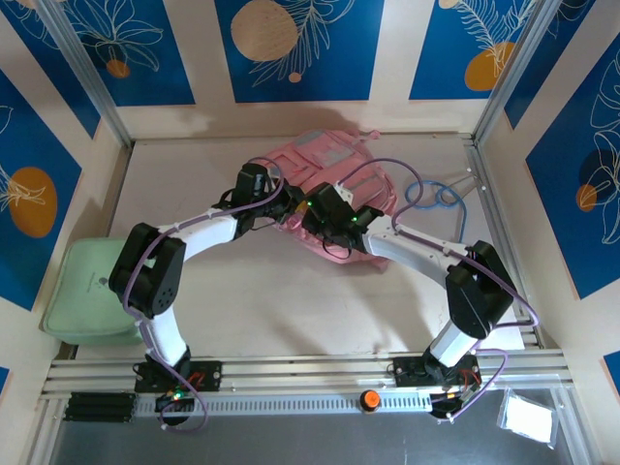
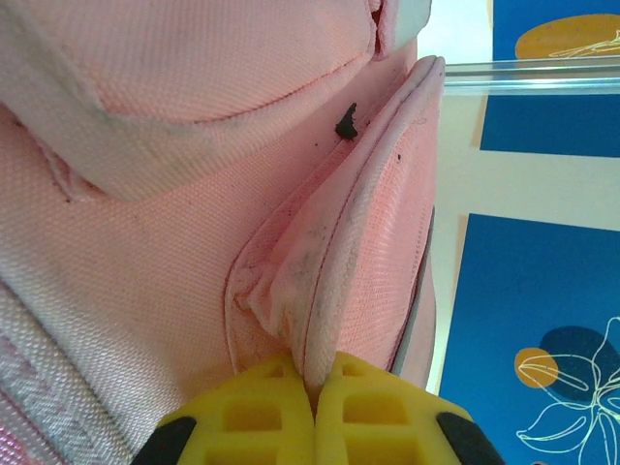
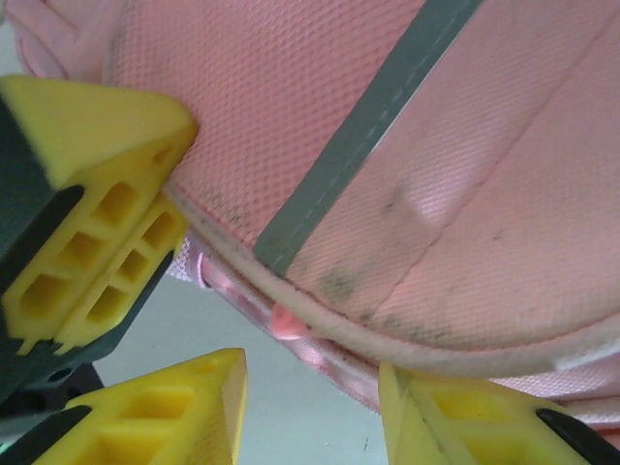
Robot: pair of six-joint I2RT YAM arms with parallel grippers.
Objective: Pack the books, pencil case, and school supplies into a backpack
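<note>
The pink backpack [image 1: 325, 174] lies at the back middle of the table. My left gripper [image 2: 315, 387] is shut on a piped edge of the backpack [image 2: 329, 281]; from above, the left gripper [image 1: 279, 213] sits at the backpack's near left side. My right gripper [image 3: 310, 407] is open at the backpack's lower rim, with a pink zipper pull [image 3: 291, 320] just beyond its tips and bare table between its fingers [image 3: 194, 407]. The left gripper's yellow fingers [image 3: 92, 223] appear close by on the left. From above, the right gripper [image 1: 318, 231] is at the backpack's near edge. Books and pencil case are out of view.
A pale green soft case [image 1: 92, 291] lies at the table's left edge beside the left arm. A blue cable [image 1: 436, 194] loops at the back right. A small clear packet [image 1: 528, 417] lies in front of the rail at the right.
</note>
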